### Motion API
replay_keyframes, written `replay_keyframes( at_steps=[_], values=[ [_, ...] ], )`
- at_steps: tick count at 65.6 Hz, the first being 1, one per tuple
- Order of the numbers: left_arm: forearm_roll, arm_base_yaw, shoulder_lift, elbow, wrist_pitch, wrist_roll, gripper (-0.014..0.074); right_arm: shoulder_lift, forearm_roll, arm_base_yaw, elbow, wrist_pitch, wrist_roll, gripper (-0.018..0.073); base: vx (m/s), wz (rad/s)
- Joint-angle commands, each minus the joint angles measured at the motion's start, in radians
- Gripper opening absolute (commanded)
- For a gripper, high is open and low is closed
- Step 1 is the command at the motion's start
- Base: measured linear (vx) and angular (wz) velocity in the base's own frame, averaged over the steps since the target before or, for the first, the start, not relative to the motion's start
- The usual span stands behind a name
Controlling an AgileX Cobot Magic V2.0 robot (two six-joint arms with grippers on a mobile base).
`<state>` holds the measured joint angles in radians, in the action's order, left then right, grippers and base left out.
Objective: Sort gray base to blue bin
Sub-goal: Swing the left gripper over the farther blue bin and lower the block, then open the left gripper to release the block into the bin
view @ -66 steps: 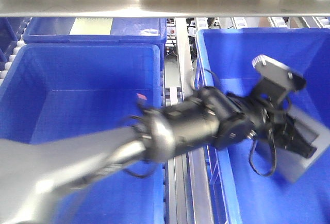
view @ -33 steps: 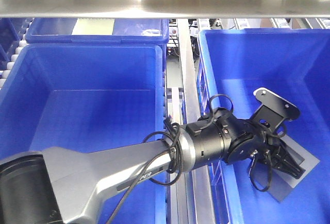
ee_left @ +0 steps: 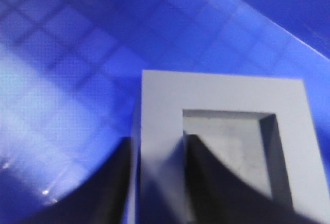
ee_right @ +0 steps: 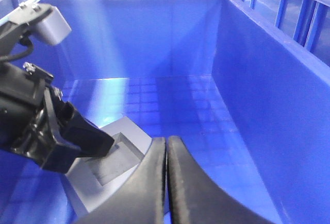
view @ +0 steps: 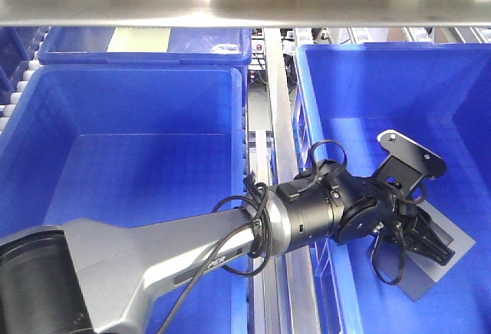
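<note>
My fingers (ee_left: 203, 183) showed as two dark, blurred shapes at the bottom edge. One sat outside the left wall of the gray base (ee_left: 160, 110), the other inside its square recess, so that wall stood between them. The base filled the lower right and rested on the grid-patterned floor of the blue bin (ee_left: 67, 44).

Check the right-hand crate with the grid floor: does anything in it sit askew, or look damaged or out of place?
Nothing looks damaged or spilled. The gray base sits inside the blue bin, recess facing up, turned at an angle to the walls. The left end effector grips it, one finger in the recess. The right end effector is shut, holding nothing.
</note>
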<state>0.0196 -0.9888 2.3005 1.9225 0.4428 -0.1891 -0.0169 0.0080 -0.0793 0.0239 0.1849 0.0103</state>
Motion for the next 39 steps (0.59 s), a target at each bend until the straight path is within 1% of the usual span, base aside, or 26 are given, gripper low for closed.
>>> replay_keyframes(
  at_steps=[1, 7, 12, 15, 18, 24, 33, 39],
  values=[
    [-0.004, -0.004, -0.076, 0.035, -0.071, -0.006, 0.0428, 0.003, -0.008, -0.001, 0.005, -0.037, -0.01, -0.0005, 0.0, 0.0],
    [-0.003, -0.002, -0.099, 0.035, -0.071, -0.008, 0.0448, 0.003, -0.008, -0.001, 0.005, -0.038, -0.01, -0.0005, 0.0, 0.0],
    [-0.003, -0.002, -0.12, 0.033, -0.061, -0.008, 0.044, 0.003, -0.008, -0.001, 0.005, -0.038, -0.01, -0.0005, 0.0, 0.0],
    [-0.003, -0.002, -0.133, 0.032, -0.061, -0.011, 0.0421, 0.003, -0.008, -0.001, 0.005, -0.038, -0.01, -0.0005, 0.0, 0.0],
    [-0.004, -0.004, -0.143, 0.032, -0.064, -0.026, 0.0388, 0.003, -0.008, -0.001, 0.005, -0.038, -0.01, -0.0005, 0.0, 0.0],
    [-0.004, -0.005, -0.168, 0.032, -0.08, -0.051, 0.0293, 0.003, -0.008, -0.001, 0.005, -0.038, -0.01, -0.0005, 0.0, 0.0],
    [-0.002, -0.005, -0.203, 0.032, -0.074, -0.052, 0.0146, 0.003, -0.008, -0.001, 0.005, -0.038, -0.01, -0.0005, 0.0, 0.0],
    [0.005, -0.005, -0.22, 0.032, -0.071, -0.05, 0.0077, 0.003, -0.008, -0.001, 0.005, -0.038, -0.01, -0.0005, 0.0, 0.0]
  ],
)
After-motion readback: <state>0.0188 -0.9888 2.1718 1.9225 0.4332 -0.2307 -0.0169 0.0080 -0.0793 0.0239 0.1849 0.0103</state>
